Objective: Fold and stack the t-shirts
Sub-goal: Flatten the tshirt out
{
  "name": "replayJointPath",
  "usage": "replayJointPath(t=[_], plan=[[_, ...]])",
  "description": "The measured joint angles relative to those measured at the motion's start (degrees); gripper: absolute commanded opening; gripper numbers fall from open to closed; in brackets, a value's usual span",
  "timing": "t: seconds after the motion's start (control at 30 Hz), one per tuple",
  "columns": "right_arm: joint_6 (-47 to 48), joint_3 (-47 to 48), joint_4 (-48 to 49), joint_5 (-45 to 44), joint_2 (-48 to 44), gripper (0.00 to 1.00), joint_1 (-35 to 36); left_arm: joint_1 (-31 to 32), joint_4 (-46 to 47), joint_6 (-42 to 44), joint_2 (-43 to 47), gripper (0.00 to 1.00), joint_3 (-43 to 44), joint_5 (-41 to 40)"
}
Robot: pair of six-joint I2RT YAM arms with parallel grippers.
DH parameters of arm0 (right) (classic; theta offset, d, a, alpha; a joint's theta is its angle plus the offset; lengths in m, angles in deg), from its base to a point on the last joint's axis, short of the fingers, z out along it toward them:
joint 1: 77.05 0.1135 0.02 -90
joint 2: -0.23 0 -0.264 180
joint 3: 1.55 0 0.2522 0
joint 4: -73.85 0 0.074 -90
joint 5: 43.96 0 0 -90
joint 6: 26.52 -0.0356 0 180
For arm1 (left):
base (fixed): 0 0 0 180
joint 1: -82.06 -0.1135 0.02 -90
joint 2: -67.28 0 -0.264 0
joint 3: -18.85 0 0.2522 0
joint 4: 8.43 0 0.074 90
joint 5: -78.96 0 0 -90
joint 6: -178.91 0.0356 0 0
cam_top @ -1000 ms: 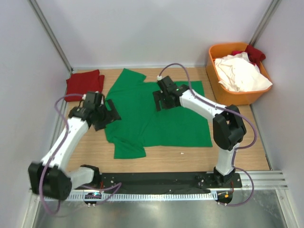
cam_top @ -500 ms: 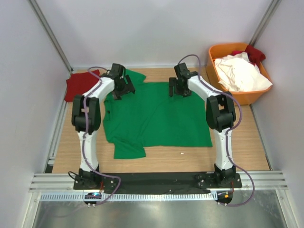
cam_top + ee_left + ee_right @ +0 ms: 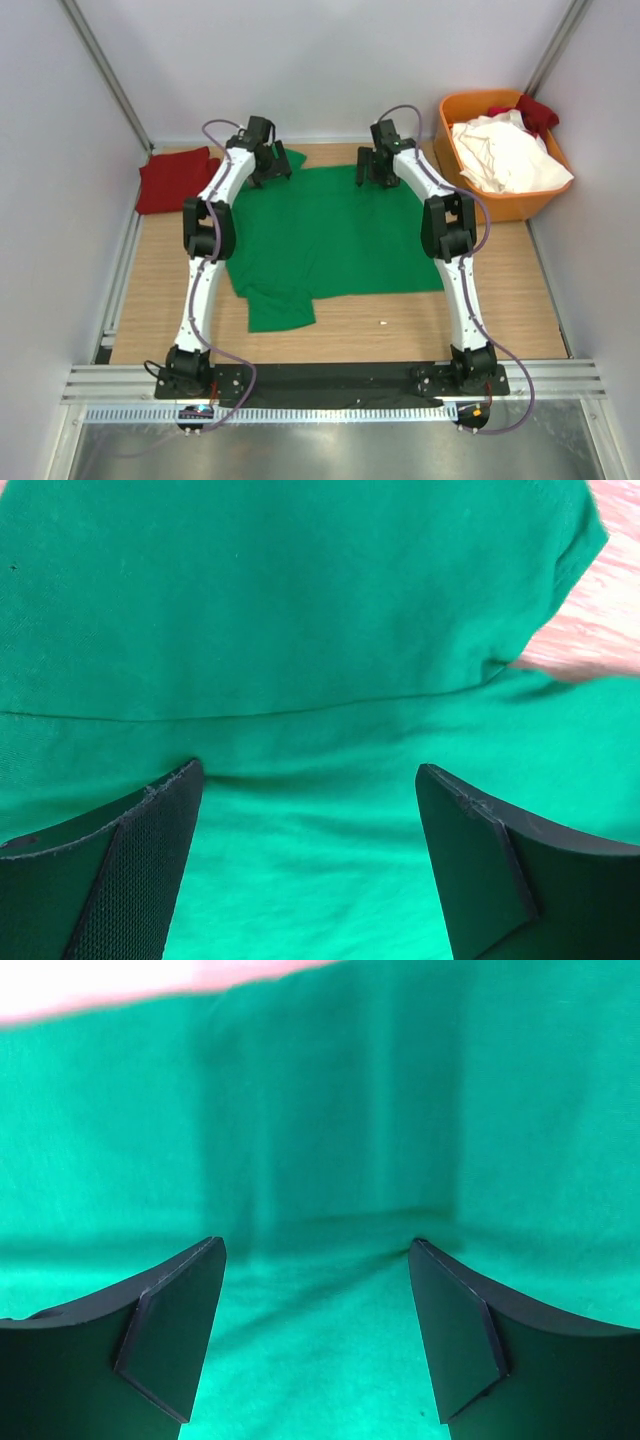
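Note:
A bright green t-shirt (image 3: 325,235) lies spread flat on the wooden table. My left gripper (image 3: 268,165) hovers open over its far left shoulder and sleeve; green cloth (image 3: 300,630) fills the left wrist view between the open fingers (image 3: 130,870). My right gripper (image 3: 378,168) hovers open over the shirt's far edge; green cloth (image 3: 320,1140) fills its view too. A folded dark red t-shirt (image 3: 176,178) lies at the far left. White (image 3: 505,155) and red (image 3: 535,110) shirts lie in the orange bin (image 3: 470,200).
The orange bin stands at the far right corner against the wall. Grey walls close in the table on three sides. Bare wood (image 3: 400,335) shows in front of the green shirt. The arm bases stand on the black rail (image 3: 330,378).
Both arms have stretched out to the far side of the table, from the shirt's middle and left edge up to its far edge. The green shirt has shifted slightly.

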Motion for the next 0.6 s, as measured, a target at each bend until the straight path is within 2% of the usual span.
replayJointPath(t=[0.07, 0.2, 0.3, 0.43, 0.5, 0.6], plan=[[-0.1, 4.5, -0.3, 0.7, 2.6, 0.81, -1.0, -0.2, -0.7, 0.2, -1.0, 0.91, 1.9, 0.3], [-0.5, 6.7, -0.9, 2.4, 3.7, 0.8, -2.0, -0.9, -1.2, 1.5, -1.9, 0.93, 4.1, 1.8], [-0.9, 5.9, -0.7, 3.6, 3.2, 0.8, -2.4, -1.4, -1.8, 2.5, -2.1, 0.96, 5.3, 2.8], [-1.1, 0.4, -1.0, 4.9, -0.8, 0.8, -2.0, -1.7, -2.6, 3.0, 0.7, 0.95, 4.8, 3.7], [-1.1, -3.0, -1.7, 5.1, -4.2, 0.8, -1.2, -1.6, -3.1, 3.0, 5.2, 0.95, 1.2, 3.3], [-1.1, -7.6, -2.4, 5.0, -11.4, 0.8, 0.7, -0.7, -3.3, 2.5, 20.4, 0.94, -14.2, 1.2]])
